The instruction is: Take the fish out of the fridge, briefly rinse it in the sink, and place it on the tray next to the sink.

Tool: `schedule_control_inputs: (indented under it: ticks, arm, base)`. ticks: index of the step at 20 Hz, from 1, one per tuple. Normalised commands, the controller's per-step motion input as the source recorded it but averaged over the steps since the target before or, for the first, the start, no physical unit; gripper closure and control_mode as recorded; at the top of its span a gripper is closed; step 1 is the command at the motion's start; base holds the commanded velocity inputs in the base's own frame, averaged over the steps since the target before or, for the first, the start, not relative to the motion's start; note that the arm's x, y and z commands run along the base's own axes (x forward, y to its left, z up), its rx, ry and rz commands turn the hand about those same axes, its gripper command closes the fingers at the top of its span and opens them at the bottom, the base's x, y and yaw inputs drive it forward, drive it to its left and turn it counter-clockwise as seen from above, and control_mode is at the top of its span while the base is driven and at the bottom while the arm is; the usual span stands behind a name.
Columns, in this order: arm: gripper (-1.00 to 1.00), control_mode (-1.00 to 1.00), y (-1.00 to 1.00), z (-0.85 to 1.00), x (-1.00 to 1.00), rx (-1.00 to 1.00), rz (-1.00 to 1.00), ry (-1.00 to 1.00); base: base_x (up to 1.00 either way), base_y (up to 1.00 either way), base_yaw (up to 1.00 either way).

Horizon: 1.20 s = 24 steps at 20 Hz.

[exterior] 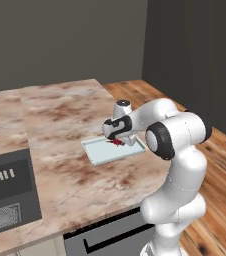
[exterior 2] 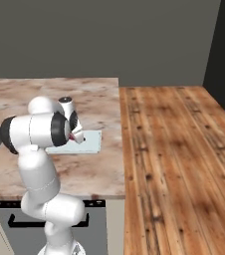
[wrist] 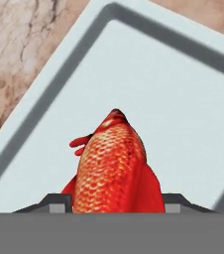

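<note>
The brown marbled stone counter (exterior: 70,130) spreads broad and flat under me, and the dark basin of the sink (exterior: 7,192) lies at about eight o'clock from my hand in the left base view, well apart. The tray (wrist: 183,89) is a shallow pale blue-grey rectangle with a thin raised rim, smooth and probably slick. My gripper (exterior: 119,141) hangs low over it, fingers shut on the fish (wrist: 115,168), whose head points toward twelve o'clock in the hand view.

I judge the main risk to be the release. I cannot tell whether the fish touches the tray floor; if I let go while it hangs clear, its rounded, scaled, tapering body could bounce or skid on that smooth surface. In the hand view the rim corner lies toward twelve o'clock, so a slide that way could lodge the head on the rim. The wet-looking scales may also cling to one finger and drag the fish as I lift.
</note>
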Motion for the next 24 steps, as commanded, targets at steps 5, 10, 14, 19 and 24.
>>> schedule_control_inputs:
  ticks: [5, 10, 14, 19, 24]
  arm:
    - [1.0, -1.0, 0.0, -0.41, 0.12, 0.0, 0.0, 0.05]
    - [-1.0, -1.0, 0.0, -0.15, 0.02, 0.0, 0.0, 0.02]
    - [-1.0, -1.0, 0.0, 0.03, 0.0, 0.0, 0.0, 0.0]
    - [-1.0, -1.0, 0.0, 0.58, -0.08, 0.0, 0.0, -0.03]
    - [-1.0, -1.0, 0.0, 1.0, -0.26, 0.0, -0.01, -0.07]
  base:
    - [0.0, 0.0, 0.0]
    - [0.0, 0.0, 0.0]
    - [0.0, 0.0, 0.0]
    - [0.0, 0.0, 0.0]
    - [0.0, 0.0, 0.0]
